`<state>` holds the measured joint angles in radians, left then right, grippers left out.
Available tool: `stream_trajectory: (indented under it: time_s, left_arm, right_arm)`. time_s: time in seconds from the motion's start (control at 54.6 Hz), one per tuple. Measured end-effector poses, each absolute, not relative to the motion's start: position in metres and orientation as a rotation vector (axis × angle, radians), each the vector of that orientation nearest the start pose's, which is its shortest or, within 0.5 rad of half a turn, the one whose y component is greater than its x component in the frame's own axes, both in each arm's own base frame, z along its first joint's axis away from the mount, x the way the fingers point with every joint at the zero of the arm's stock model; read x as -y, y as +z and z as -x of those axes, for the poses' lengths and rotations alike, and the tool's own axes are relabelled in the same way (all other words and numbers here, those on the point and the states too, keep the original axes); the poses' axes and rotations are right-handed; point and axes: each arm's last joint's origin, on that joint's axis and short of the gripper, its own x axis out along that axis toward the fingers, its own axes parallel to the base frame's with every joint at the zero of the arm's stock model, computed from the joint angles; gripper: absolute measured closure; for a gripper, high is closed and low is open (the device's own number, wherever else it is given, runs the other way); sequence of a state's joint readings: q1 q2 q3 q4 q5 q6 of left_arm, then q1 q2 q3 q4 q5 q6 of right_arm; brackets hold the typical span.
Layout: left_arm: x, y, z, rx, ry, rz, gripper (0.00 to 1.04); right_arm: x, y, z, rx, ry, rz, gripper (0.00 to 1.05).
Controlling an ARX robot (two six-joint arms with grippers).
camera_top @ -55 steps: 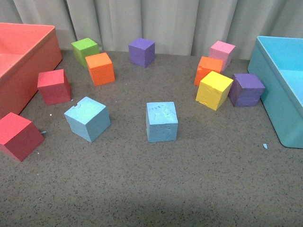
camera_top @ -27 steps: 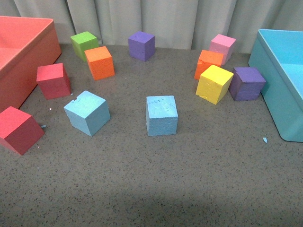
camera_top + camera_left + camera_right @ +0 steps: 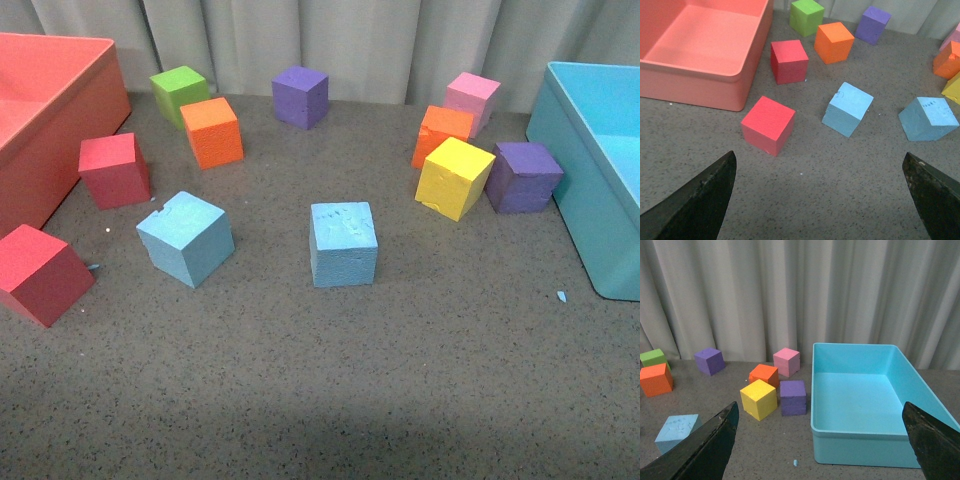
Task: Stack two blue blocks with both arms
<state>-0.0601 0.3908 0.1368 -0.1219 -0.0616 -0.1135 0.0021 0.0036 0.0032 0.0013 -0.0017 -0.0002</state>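
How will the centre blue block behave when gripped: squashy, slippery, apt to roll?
Probably soft and light: the centre blue block has a dented, rough top face. Likely crumbly, since a blue crumb lies loose. It is flat-sided, so unlikely to roll.

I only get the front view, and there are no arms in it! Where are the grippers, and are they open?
Observer: The left gripper is open, with both blue blocks on the table ahead of it.
Operator: What about the other one?
Observer: The right gripper is open too, and it faces the turquoise bin.
Operator: Does its camera see any blue?
Observer: Only one blue block, at the edge of the picture, partly behind a finger.
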Motion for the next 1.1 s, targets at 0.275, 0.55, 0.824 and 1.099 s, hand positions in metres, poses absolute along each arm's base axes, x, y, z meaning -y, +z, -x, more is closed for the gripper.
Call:
stream_trajectory:
  time_s: [0.275,0.55,0.824,1.099]
  left_arm:
    - [0.022,0.176,-0.198,-0.455,-0.011,0.124,0.07]
    - [0.039,0.152,-0.277,-0.674,-0.167,0.072,0.07]
    - [0.046,0.133,-0.330,-0.772,-0.262,-0.047,0.07]
    - [0.051,0.122,-0.350,-0.848,-0.347,-0.084,0.07]
  right_arm:
    - [0.000,0.164,-0.098,0.001,0.003,0.000,0.09]
    - [0.000,0.164,-0.098,0.001,0.003,0.000,0.09]
    - [0.000,0.164,-0.098,0.001,0.003,0.000,0.09]
    - [0.000,0.164,-0.098,0.001,0.003,0.000,0.09]
